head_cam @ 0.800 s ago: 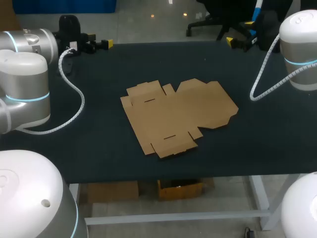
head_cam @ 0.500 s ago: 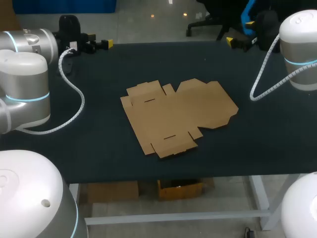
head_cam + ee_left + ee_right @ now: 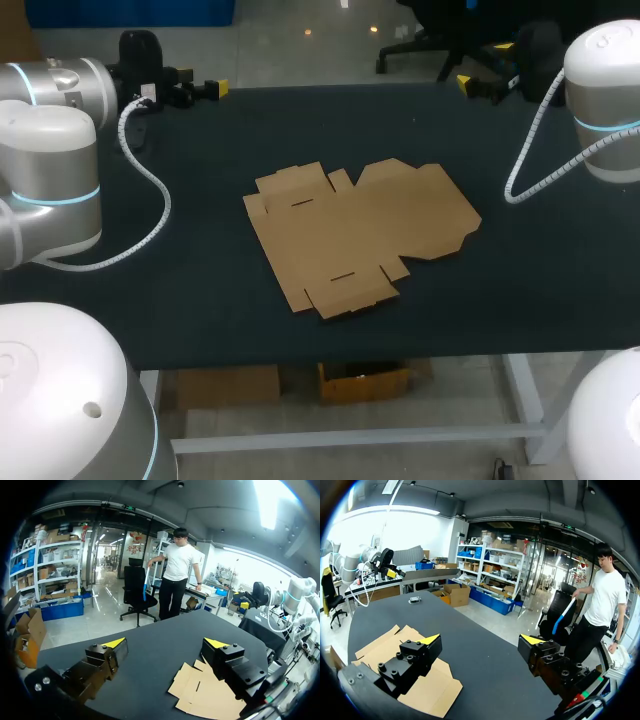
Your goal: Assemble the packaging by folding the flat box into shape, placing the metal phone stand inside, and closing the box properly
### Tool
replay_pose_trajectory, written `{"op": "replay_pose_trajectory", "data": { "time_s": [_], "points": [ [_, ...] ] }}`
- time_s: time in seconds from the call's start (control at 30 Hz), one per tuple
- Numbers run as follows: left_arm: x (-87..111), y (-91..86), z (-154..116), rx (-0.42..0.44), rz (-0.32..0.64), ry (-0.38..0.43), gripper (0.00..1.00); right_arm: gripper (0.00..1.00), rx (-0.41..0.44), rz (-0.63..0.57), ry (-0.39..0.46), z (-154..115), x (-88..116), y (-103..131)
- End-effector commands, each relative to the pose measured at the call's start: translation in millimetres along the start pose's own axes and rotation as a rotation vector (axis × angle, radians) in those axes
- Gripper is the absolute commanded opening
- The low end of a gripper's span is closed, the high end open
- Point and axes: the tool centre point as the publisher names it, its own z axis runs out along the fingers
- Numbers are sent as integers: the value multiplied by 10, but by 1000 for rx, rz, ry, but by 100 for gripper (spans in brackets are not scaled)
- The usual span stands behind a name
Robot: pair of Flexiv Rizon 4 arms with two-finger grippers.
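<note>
Dark table [image 3: 200, 300], flat box [image 3: 355, 235] unfolded at centre, left pincer [image 3: 165, 642] wide, right pincer [image 3: 480, 639] wide.

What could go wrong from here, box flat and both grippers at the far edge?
The flat box lies flush on the table, no raised edge: a grasp may push it instead of lifting a flap.
The left gripper and right gripper are open, away from it; a one-armed fold could slide the unpinned sheet.
Metal phone stand only small in view; insertion may stall.
</note>
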Motion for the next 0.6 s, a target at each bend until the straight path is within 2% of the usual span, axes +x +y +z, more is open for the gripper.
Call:
{"op": "replay_pose_trajectory", "data": {
  "time_s": [0.03, 0.37, 0.53, 0.6],
  "points": [
    [4, 11, 5, 5, 1, -2, 100, 100, -2, 0, -1, 4, 1, -4],
    [4, 11, 5, 5, 1, -2, 100, 100, -2, 0, -1, 4, 1, -4],
    [18, 16, 14, -26, 13, 1, 100, 100, -5, 14, 15, -7, -7, -2],
    [38, 14, 4, -36, 18, 9, 100, 100, 18, 17, 12, -22, -11, -4]
  ]
}}
